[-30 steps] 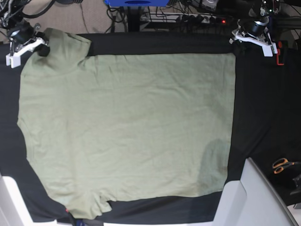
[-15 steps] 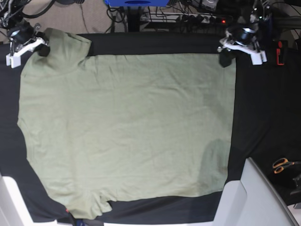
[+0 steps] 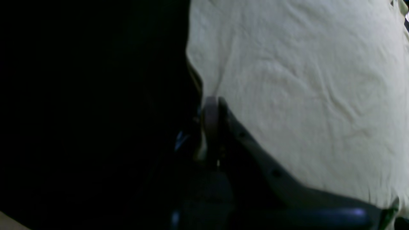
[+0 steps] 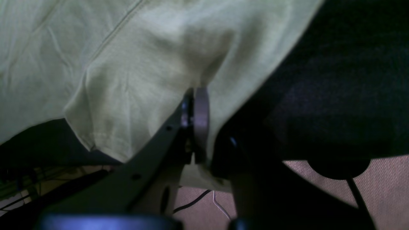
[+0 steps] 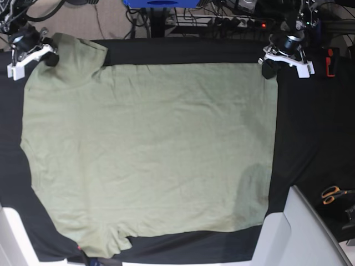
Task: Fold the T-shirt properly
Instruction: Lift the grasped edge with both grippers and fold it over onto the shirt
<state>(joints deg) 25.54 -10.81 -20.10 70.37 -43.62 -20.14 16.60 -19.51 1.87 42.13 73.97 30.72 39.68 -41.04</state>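
Observation:
The pale green T-shirt (image 5: pixel 150 149) lies flat on the black tablecloth (image 5: pixel 310 127), its sleeves at the base view's left side and its hem at the right. My right gripper (image 5: pixel 49 57) is at the far left corner. The right wrist view shows that gripper (image 4: pixel 194 95) shut on the fabric (image 4: pixel 127 64) by the sleeve. At the far right corner of the hem sits my left gripper (image 5: pixel 269 67). Seen from the left wrist, the gripper (image 3: pixel 211 105) is shut, pinching the shirt's edge (image 3: pixel 303 95).
Orange-handled scissors (image 5: pixel 331 194) lie at the right edge of the cloth. A red object (image 5: pixel 330 62) stands beside the left arm. White panels (image 5: pixel 299 233) rise at the near right and near left (image 5: pixel 14 238). Cables run behind the table.
My left gripper has moved in onto the shirt's far right hem corner and closed on it. The right gripper and the shirt stay as they were.

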